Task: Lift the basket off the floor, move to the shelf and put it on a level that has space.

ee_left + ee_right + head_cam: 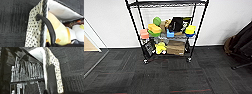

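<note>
Cream basket [32, 31] stands on the dark floor [12, 22], near the shelf [166, 32]. I cannot tell how the jaws stand. Keep it level and steady.

1. Shelf [166, 32] is placed on floor [166, 77], against wall [111, 22].
2. Toys [154, 28] are held on middle tier; cardboard box [176, 47] on lowest tier.
3. Chair [241, 45] is stationed right of shelf.

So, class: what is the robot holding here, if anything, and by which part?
It cannot be told for sure. Each wrist camera looks closely at the basket by its side wall and black handle, on the floor.
</note>
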`<state>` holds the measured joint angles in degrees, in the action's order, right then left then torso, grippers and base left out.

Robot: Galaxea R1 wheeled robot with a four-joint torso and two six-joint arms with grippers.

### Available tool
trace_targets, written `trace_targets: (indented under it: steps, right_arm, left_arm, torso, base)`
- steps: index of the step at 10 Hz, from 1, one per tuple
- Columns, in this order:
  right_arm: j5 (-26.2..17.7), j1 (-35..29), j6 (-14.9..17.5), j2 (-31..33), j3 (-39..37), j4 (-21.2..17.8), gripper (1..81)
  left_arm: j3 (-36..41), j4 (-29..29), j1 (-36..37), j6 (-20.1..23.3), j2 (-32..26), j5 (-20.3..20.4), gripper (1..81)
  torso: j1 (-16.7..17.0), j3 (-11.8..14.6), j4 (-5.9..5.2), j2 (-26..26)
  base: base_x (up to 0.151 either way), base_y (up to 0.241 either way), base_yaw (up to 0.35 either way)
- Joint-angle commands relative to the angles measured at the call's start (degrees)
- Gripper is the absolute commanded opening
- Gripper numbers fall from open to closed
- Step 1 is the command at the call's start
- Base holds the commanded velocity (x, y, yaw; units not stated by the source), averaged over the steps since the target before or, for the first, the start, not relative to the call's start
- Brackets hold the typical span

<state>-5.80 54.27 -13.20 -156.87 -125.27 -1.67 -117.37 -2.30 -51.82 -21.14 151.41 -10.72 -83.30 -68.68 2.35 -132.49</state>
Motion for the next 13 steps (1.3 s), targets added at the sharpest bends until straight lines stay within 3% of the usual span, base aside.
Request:
trace_targets:
  steps: [1, 3, 7, 8, 13]
  right_arm:
    - [-1.84, -4.82, -1.48, 2.76, 9.0, -1.41, 1.0]
    - [-1.5, -5.09, -2.0, 5.82, 14.42, -1.41, 1.0]
    - [-1.23, -5.09, -3.15, 8.56, 19.2, -1.14, 1.0]
    - [-1.23, -5.18, -3.15, 8.56, 18.93, -1.23, 1.0]
    - [-1.23, -5.88, -3.23, 9.27, 19.2, -1.23, 1.0]
  left_arm:
    - [5.48, 2.83, 5.1, -0.92, -2.68, -2.29, 1.0]
    - [10.03, 2.3, 5.1, -0.66, -5.48, -1.86, 1.0]
    - [13.83, 2.13, 5.54, -0.14, -7.78, -1.94, 1.0]
    - [14.27, 2.13, 5.72, -0.13, -7.87, -1.76, 1.0]
    - [15.15, 2.13, 5.72, -0.13, -7.96, -1.59, 1.0]
  torso:
    - [3.69, 0.0, 0.0, 5.73]
    - [4.04, 0.0, 0.0, 6.39]
    - [8.59, -0.02, 0.0, 13.75]
    - [9.79, 2.85, 0.0, 15.63]
    - [15.14, 11.02, 0.0, 24.18]
  base:
    - [0.0, 0.0, 0.0]
    - [0.0, 0.0, 0.0]
    - [0.0, 0.0, 0.0]
    - [0.0, 0.0, 0.0]
    - [0.0, 0.0, 0.0]
